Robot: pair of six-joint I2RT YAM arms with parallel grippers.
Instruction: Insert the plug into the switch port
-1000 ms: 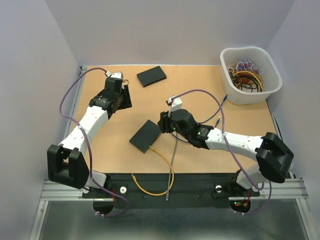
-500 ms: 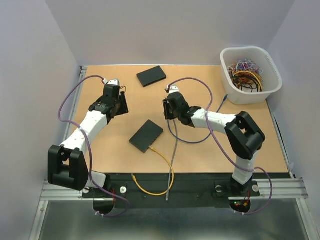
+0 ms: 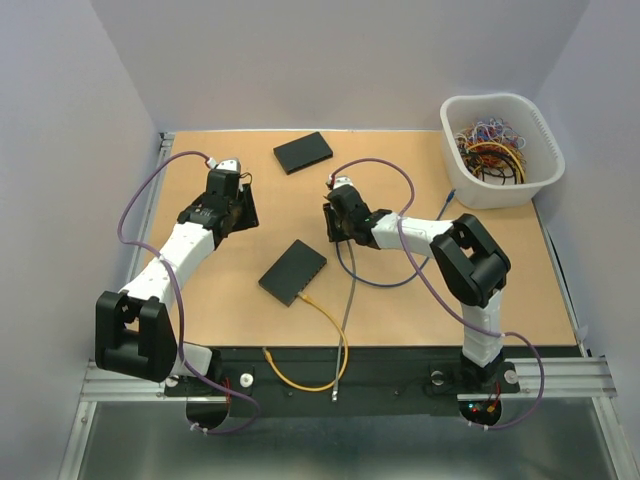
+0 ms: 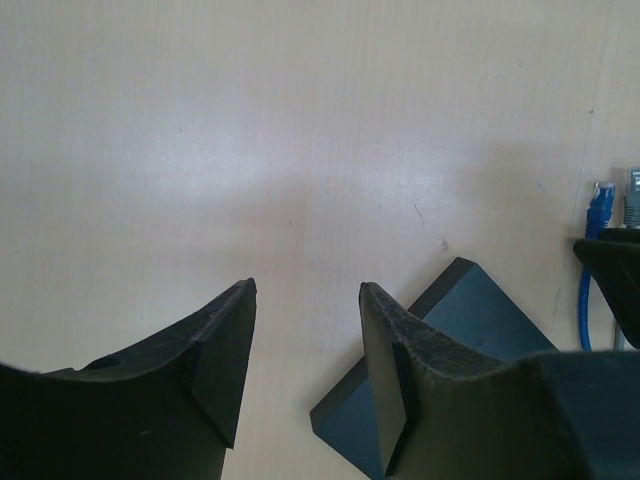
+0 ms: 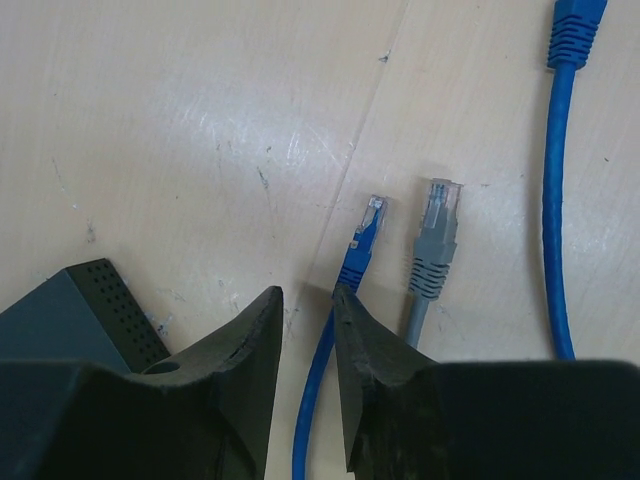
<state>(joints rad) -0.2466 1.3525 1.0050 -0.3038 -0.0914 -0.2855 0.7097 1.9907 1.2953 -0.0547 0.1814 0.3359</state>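
The switch [image 3: 293, 271] is a flat black box lying mid-table; its vented corner [image 5: 85, 310] shows at the lower left of the right wrist view. A blue plug [image 5: 364, 238] and a grey plug [image 5: 437, 232] lie side by side on the table. My right gripper [image 5: 308, 292] hovers just behind the blue plug with its jaws narrowly open, and the blue cable [image 5: 318, 400] runs between them. In the top view the right gripper [image 3: 336, 216] is behind and to the right of the switch. My left gripper [image 4: 305, 290] is open and empty over bare table, left of the switch [image 4: 470, 330].
A second black box [image 3: 302, 152] lies at the back. A white bin [image 3: 535, 175] of tangled cables stands back right. A yellow cable [image 3: 322, 312] ends at the switch's near edge. Another blue plug [image 5: 573, 28] lies to the right of the grey one.
The right arm has swung from beside the switch toward the back, with its elbow folded in. Its jaws have narrowed around the blue cable. The left gripper drew back slightly.
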